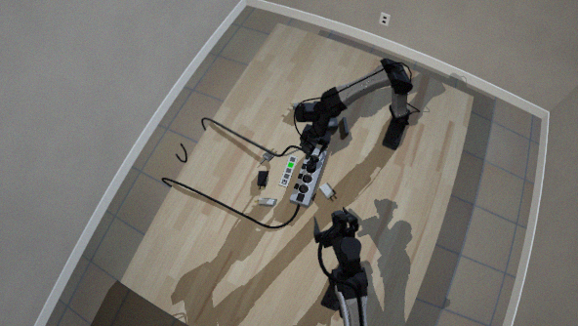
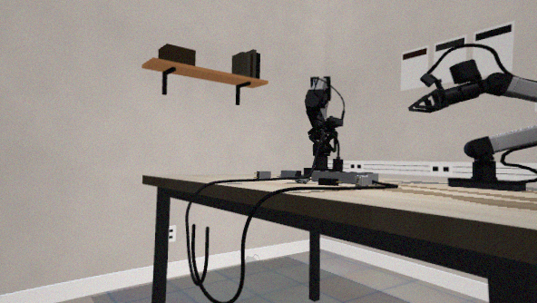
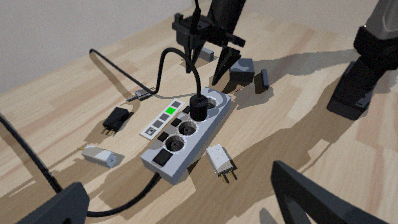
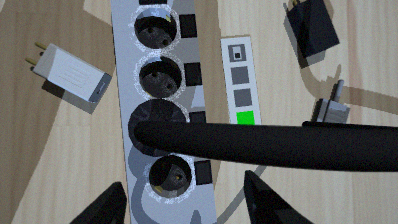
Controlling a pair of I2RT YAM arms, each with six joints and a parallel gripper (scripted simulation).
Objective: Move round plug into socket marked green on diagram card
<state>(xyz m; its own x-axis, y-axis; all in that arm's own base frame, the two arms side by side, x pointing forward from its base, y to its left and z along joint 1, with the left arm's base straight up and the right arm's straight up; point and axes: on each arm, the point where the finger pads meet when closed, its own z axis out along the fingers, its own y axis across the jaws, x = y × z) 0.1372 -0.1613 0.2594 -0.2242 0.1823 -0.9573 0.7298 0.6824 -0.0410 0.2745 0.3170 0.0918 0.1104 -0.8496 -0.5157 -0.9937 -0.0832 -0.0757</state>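
Observation:
The round black plug (image 1: pixel 311 165) (image 3: pixel 198 108) (image 4: pixel 157 127) stands upright in the third socket from the switch end of the grey power strip (image 1: pixel 304 199) (image 3: pixel 175 167) (image 4: pixel 122 75). Its depth is hard to tell. The diagram card (image 1: pixel 284 181) (image 3: pixel 163 118) (image 4: pixel 228 75) lies beside the strip, with its third square from the switch symbol green. The strip appears flat on the table. My right gripper (image 3: pixel 200 79) (image 4: pixel 184 184) is open and empty, above the strip's far end, off the plug. My left gripper (image 1: pixel 331 215) (image 2: pixel 414 109) (image 3: pixel 180 179) is wide open, high in front of the switch end.
A white adapter (image 1: pixel 327 190) (image 3: pixel 220 159) (image 4: pixel 75 75) lies on one side of the strip. A black adapter (image 1: pixel 263 178) (image 3: pixel 116 120) and another white one (image 1: pixel 266 201) (image 3: pixel 100 156) lie beyond the card. The plug's black cable (image 3: pixel 167 51) (image 4: pixel 280 145) arches over the card side.

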